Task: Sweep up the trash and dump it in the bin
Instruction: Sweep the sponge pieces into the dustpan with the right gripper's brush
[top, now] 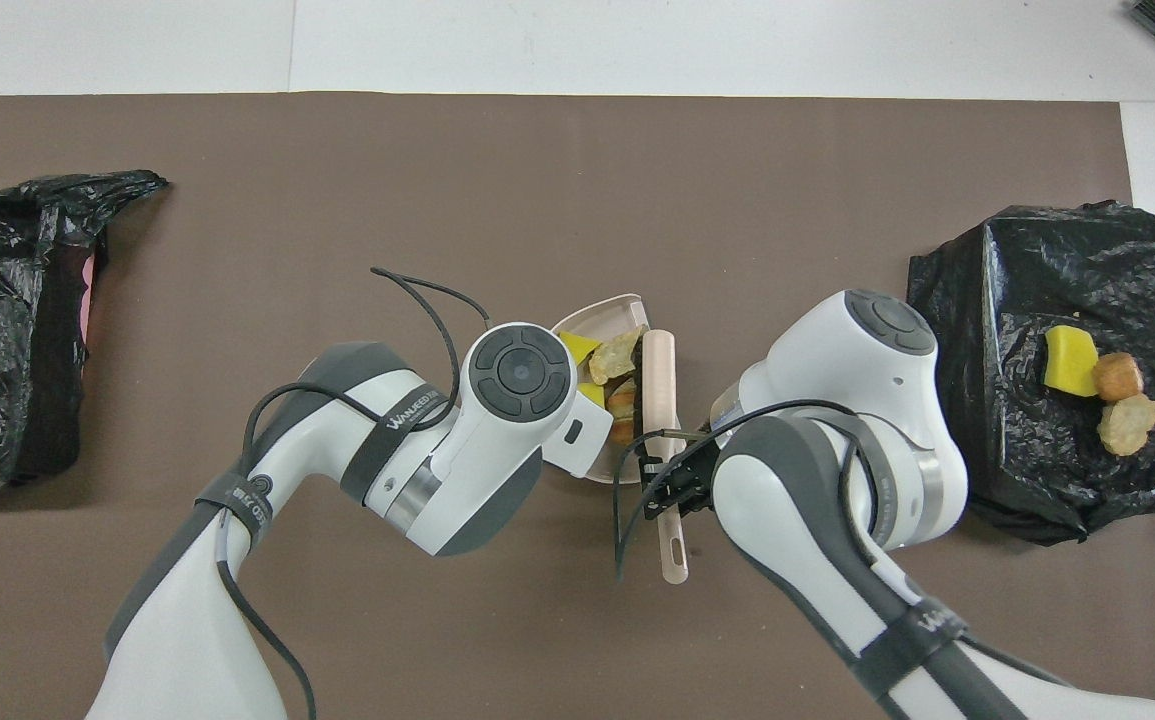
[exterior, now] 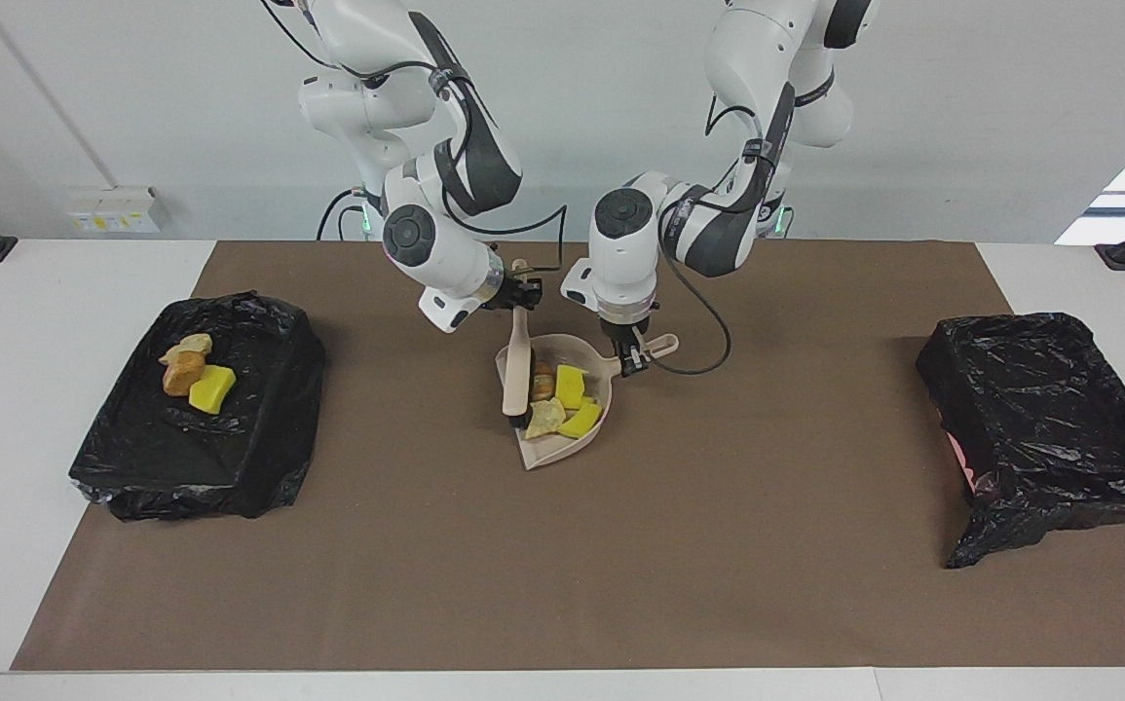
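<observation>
A beige dustpan point(exterior: 554, 448) point(top: 605, 308) lies mid-table, and my left gripper point(exterior: 632, 358) is shut on its handle point(exterior: 657, 344). My right gripper point(exterior: 521, 292) point(top: 672, 487) is shut on the handle of a beige brush point(exterior: 516, 375) point(top: 659, 375). The brush's black bristles rest at the pan's mouth. Inside the pan sit several pieces of trash point(exterior: 570, 387) point(top: 615, 357), yellow, beige and orange, packed against the brush. In the overhead view the left wrist covers the left gripper.
A black-lined bin point(exterior: 260, 438) point(top: 997, 300) toward the right arm's end holds three trash pieces point(exterior: 197, 375) point(top: 1097, 385). Another black-lined bin point(exterior: 1039, 409) point(top: 7, 320) stands toward the left arm's end. A brown mat point(exterior: 562, 584) covers the table.
</observation>
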